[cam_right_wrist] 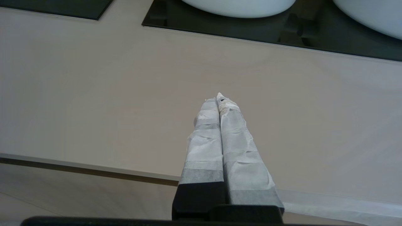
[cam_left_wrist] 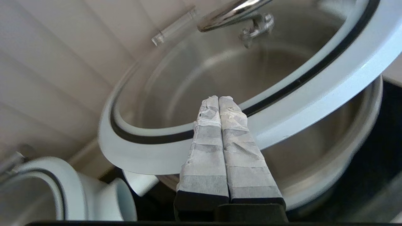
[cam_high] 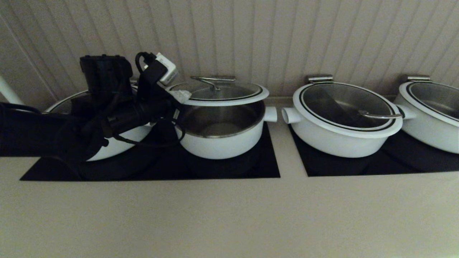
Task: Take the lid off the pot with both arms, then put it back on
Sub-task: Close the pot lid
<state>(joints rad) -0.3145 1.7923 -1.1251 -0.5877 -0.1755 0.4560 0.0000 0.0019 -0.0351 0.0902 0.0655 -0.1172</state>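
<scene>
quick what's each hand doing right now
Left hand: closed, empty, on top of the rim of the lid, which is raised above the pot.
Right hand: closed, empty, over the counter.

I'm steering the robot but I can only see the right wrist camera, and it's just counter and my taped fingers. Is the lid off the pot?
Observer: Yes. In the head view the lid sits raised above the pot, and the pot's steel inside shows under it.
Operator: Who's holding it up?
Observer: No gripper; the lid stands on its hinge. The left gripper's fingers are pressed together right at the lid's white rim.
Operator: Is my right gripper helping?
Observer: No. In the head view only the left arm reaches the pot, and nothing comes in from the right.
</scene>
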